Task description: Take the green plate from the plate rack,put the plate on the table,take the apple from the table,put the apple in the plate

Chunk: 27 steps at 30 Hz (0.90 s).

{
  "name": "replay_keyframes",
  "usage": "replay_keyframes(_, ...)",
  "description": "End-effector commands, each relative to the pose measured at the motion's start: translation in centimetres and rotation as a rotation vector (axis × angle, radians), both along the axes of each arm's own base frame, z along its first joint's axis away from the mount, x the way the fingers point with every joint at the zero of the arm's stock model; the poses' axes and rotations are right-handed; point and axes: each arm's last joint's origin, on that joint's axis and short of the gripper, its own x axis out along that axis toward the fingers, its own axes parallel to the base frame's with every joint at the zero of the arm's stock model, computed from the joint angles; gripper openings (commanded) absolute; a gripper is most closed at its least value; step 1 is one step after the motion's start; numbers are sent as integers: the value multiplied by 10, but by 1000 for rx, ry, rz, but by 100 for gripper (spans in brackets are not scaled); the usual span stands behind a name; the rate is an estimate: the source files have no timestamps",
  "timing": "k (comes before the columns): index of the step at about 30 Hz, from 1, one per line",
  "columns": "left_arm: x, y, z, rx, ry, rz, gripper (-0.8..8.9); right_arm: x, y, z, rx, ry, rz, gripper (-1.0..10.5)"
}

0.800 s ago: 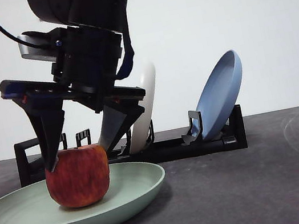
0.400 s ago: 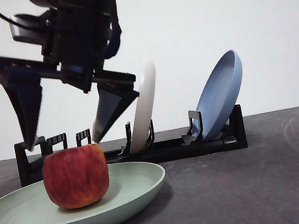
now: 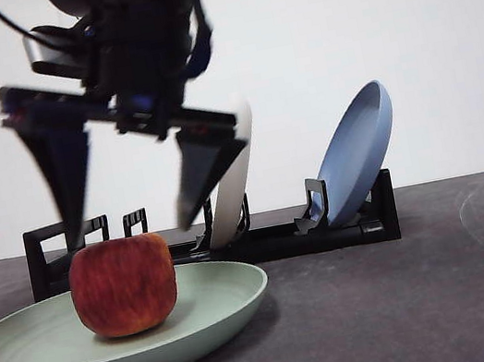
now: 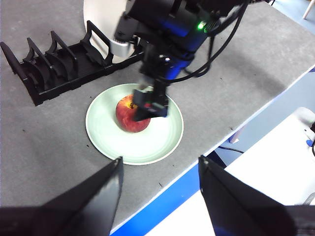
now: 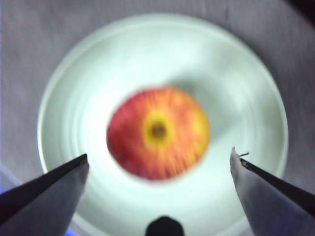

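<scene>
Front view gives you the apple (image 3: 124, 285) sitting in the green plate (image 3: 218, 309), which lies flat on the desk (image 3: 413, 301) in front of the rack (image 3: 262, 238). A white plate (image 3: 240, 158) and a blue plate (image 3: 359, 151) lean in the rack. The right tool (image 3: 134, 233) hangs just above the apple with its jaws wide apart and touching nothing.

Left wrist view looks down from well off to the side: your left tool (image 4: 160, 189) is spread and empty, far from the plate (image 4: 106, 137), so the right arm is clearly the nearer one.

Right wrist view puts the apple (image 5: 157, 132) straight below the right tool (image 5: 160, 162), centred between the jaws, stem dimple up, near the middle of the plate (image 5: 88, 73). Judging from this, the placing looks done; straight up is your clear way out.
</scene>
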Motion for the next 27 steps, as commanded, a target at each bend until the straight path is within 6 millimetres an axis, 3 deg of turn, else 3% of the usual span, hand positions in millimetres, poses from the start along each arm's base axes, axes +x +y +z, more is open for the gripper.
replay_keyframes(1, 3, -3, 1, -19, -9, 8, 252, 1, -19, 27, -42, 8, 14, 479)
replay_keyframes(6, 14, -11, 6, -17, -32, 27, 252, -13, -66, 89, -33, -13, 0, 475)
replay_keyframes(10, 30, -23, 10, 21, -50, 76, 252, -41, -113, 137, -13, -45, -34, 474)
replay_keyframes(16, 57, -46, 12, 78, -42, 52, 252, -88, -168, 192, 145, -191, -68, 473)
replay_keyframes(22, 76, -64, 11, 94, -32, 23, 252, -128, -209, 217, 275, -270, -117, 472)
replay_keyframes(27, 81, -69, 11, 90, -19, 4, 251, -147, -228, 214, 306, -275, -143, 468)
